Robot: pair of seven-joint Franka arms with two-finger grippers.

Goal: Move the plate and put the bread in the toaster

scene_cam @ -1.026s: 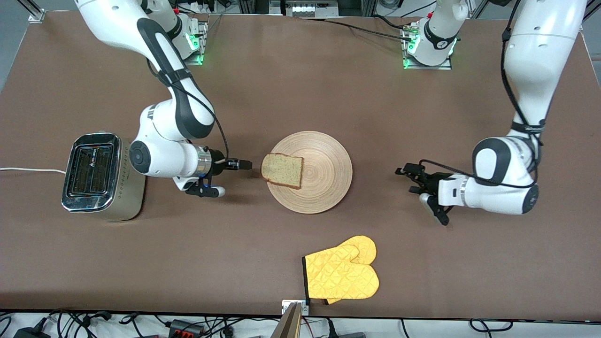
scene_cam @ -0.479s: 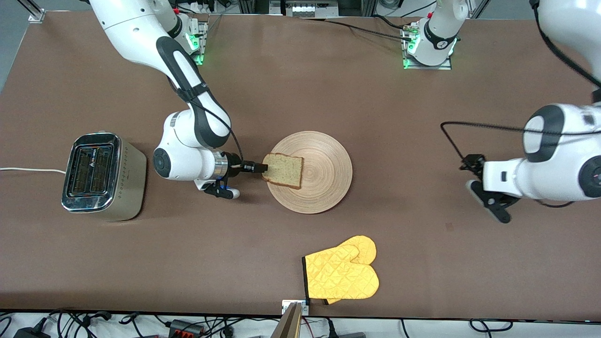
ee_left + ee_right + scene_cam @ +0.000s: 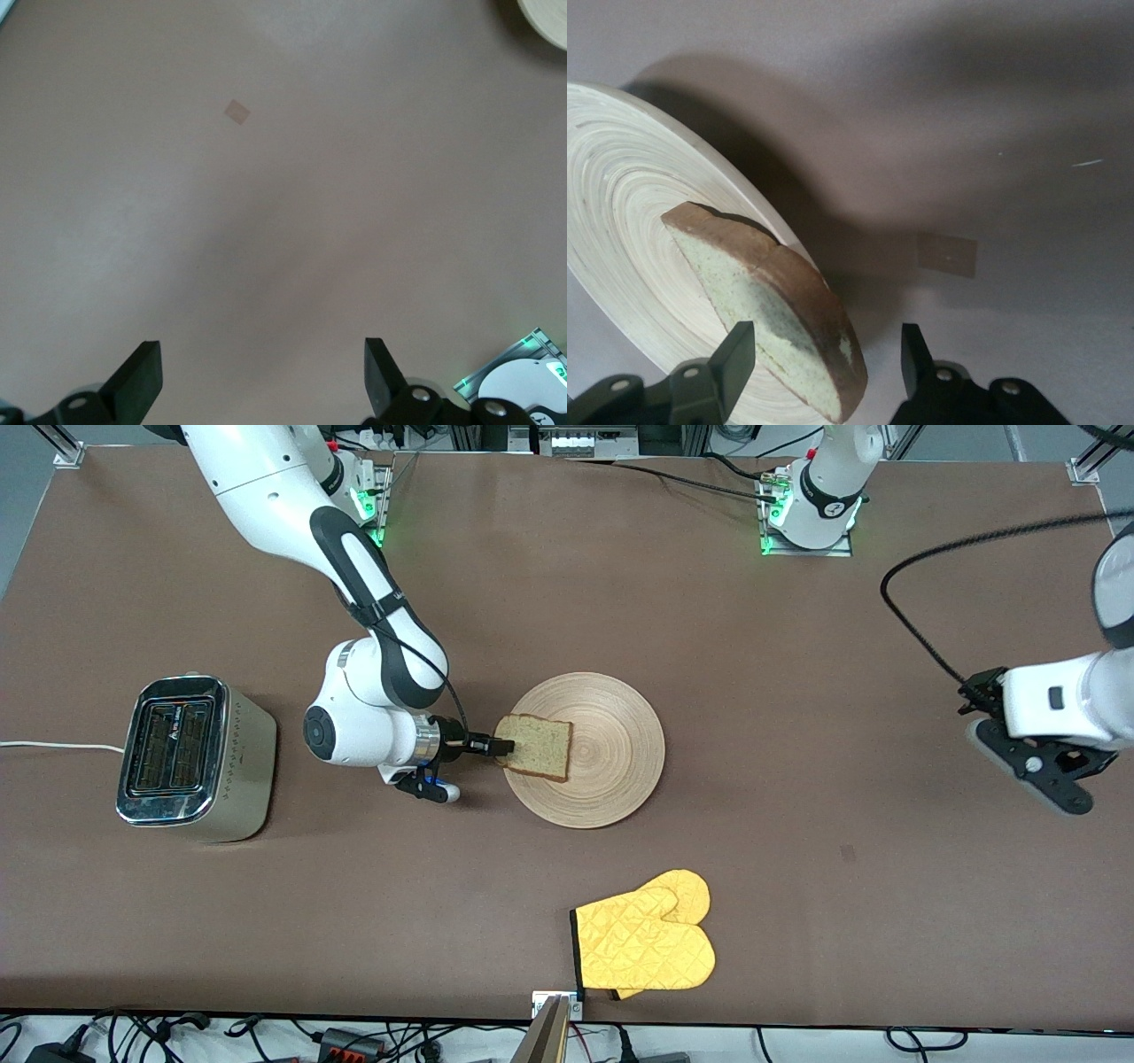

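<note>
**Bread between the fingers, not yet pinched: where it can fail**

In the front view, we see the right gripper [image 3: 498, 747] low at the edge of the plate [image 3: 611, 779], on the side toward the toaster [image 3: 190, 757]. Its tips reach the crust of the bread [image 3: 533, 747], which lies on the plate with one edge out over the rim. The toaster stands well apart, toward the right arm's end of the table, with both slots up. The left gripper [image 3: 1032, 766] hangs over bare table at the other end, and that arm is moving. A yellow mitt [image 3: 647, 943] lies nearer to the camera than the plate and plays no role.

In the left wrist view, the left gripper [image 3: 259, 381] has its fingers spread wide with nothing between them. We see table, a small part of the plate [image 3: 547, 16] and the white base of an arm.

In the right wrist view, the right gripper [image 3: 824, 363] has its fingers spread on both sides of the bread [image 3: 775, 305], and a gap is visible at each side. So the slice is not pinched yet. The plate [image 3: 620, 204] lies under it.

We judge three risks. If the fingers press together only on the crust corner, the soft slice may bend, tear or slide out during the lift. If the lower finger catches the rim, it may push the plate and move the bread away. And a slice held crooked may hit the chrome top and miss the slot.
</note>
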